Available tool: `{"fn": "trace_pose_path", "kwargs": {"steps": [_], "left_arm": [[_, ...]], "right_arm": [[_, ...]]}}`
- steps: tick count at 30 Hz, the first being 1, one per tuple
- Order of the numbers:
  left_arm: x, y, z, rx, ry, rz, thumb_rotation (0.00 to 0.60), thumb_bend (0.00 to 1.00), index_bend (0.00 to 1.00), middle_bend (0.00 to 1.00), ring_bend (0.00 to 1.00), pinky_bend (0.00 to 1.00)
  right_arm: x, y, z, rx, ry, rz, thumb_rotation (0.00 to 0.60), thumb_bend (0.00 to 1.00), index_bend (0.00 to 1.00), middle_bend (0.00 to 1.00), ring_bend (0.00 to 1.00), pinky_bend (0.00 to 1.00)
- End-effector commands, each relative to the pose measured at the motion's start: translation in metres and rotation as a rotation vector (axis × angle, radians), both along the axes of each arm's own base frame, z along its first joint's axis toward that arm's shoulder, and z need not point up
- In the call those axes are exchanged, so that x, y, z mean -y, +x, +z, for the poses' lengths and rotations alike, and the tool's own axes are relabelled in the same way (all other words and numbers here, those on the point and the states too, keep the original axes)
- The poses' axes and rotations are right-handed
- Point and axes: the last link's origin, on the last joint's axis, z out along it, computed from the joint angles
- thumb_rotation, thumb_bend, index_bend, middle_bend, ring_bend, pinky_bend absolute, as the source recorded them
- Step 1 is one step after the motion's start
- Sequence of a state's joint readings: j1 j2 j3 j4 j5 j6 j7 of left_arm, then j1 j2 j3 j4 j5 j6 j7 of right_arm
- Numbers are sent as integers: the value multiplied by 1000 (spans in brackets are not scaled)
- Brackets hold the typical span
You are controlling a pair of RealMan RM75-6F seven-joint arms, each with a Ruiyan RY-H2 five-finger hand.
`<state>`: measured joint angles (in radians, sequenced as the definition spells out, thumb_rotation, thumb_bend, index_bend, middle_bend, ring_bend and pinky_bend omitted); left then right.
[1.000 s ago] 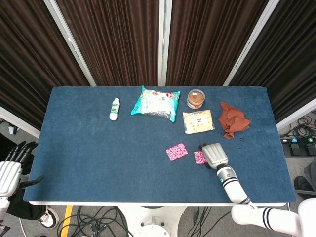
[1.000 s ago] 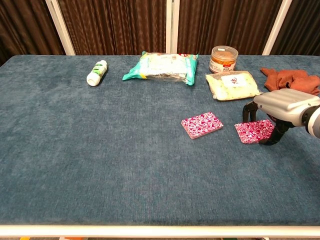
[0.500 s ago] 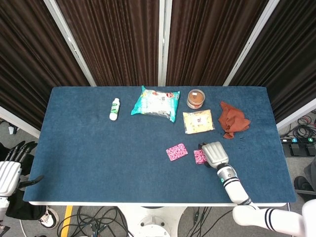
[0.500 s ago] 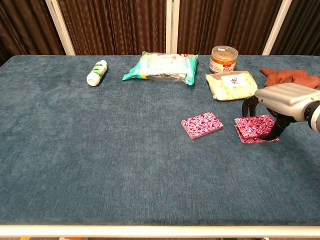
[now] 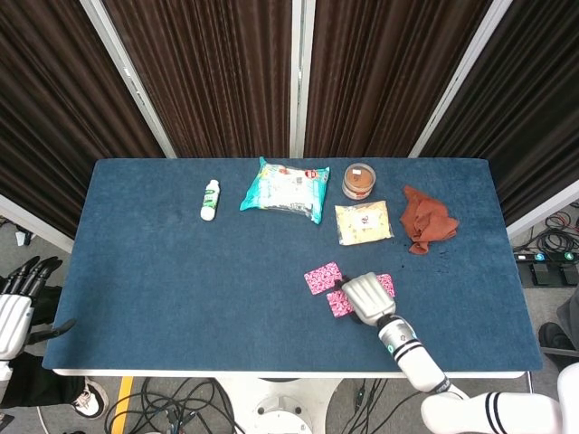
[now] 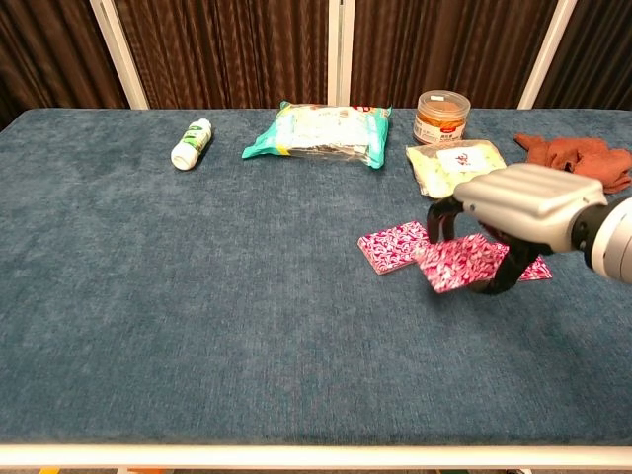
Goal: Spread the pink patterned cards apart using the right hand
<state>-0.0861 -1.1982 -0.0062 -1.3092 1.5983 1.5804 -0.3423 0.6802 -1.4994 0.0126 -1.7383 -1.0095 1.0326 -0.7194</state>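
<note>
Your right hand (image 6: 513, 212) is pinching a pink card (image 6: 459, 262) btw two others; left hand (image 5: 16, 307) hangs open (off-table).

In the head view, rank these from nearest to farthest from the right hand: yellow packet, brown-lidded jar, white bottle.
From the right hand:
1. Yellow packet, just behind the hand.
2. Brown-lidded jar, farther back, behind the packet.
3. White bottle, far off toward the table's back left.

Head view looks steeply down; chest view low, closer — both share the table (image 5: 181, 271).
</note>
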Motion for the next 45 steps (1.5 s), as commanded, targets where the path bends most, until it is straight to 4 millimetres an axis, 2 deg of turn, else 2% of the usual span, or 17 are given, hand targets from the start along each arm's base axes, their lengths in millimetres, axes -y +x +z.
{"fn": "trace_pose_path", "kwargs": {"steps": [1,13,15,21,31,34,38,42,45], "left_arm": [[0,-1,1,2,6,4,600,19,113,100,0,127],[0,-1,2,-1,3,5,600,19,113,100,0,127],[0,-1,1,-1,2,6,600,19,113,101,0,127],[0,-2,2,0,2,9,600,19,113,100,0,127],[0,-2,1,0,2,11,600,19,113,100,0,127],[0,-2,1,0,2,10,600,19,113,100,0,127],[-1,-1,1,0,0,8,600,19,112,100,0,127],[0,-1,-1,-2,-6,9,600,19,112,100,0,127],[-1,0,-2,-5,-11,7,600,18,112,100,0,127]], "right_arm": [[-10,2,-2,-10,33,11,600,202,490,453,772,828],[-22,-6,-6,-53,86,-1,600,199,492,433,772,828],[-22,-7,-7,-58,96,-4,600,182,470,411,772,828],[-19,-9,-7,-76,109,-14,600,154,294,301,768,828],[-15,-13,-1,-64,105,-47,600,150,243,240,767,828],[-13,-11,11,-28,73,-48,600,150,242,240,767,828],[-10,-15,37,28,0,-67,600,148,241,250,768,828],[-8,-37,72,105,-136,-103,600,127,252,280,767,828],[-10,-64,98,148,-259,-111,600,124,272,296,738,826]]}}
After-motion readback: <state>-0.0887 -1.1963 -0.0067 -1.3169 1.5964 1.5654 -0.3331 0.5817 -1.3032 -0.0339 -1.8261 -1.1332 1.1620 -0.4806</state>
